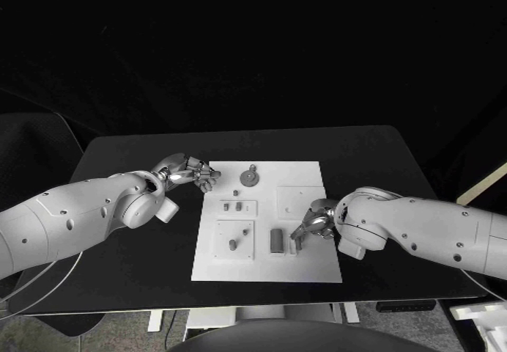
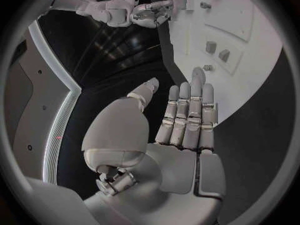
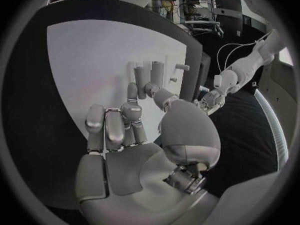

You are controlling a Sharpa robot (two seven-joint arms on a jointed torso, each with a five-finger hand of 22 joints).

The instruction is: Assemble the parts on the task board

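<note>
The white task board (image 1: 306,257) (image 2: 256,30) (image 3: 94,50) lies mid-table. On it are a round grey part (image 1: 249,177), small grey pieces (image 1: 234,207) (image 2: 210,46), a peg (image 1: 234,244) and an upright grey block (image 1: 277,240) (image 3: 142,76). My left hand (image 1: 190,174) (image 2: 184,120) hovers at the board's far left corner, fingers straight, thumb apart, palm bare. My right hand (image 1: 315,224) (image 3: 134,120) is over the board's right middle. Its thumb and one finger reach to a slimmer grey piece beside the upright block, the other fingers curled. Whether they pinch anything is unclear.
The black table (image 1: 127,264) surrounds the board, with wide bare strips left and right of it. A raised square panel (image 1: 300,198) sits on the board just beyond my right hand. The left wrist view shows the right hand (image 2: 147,15) across the board.
</note>
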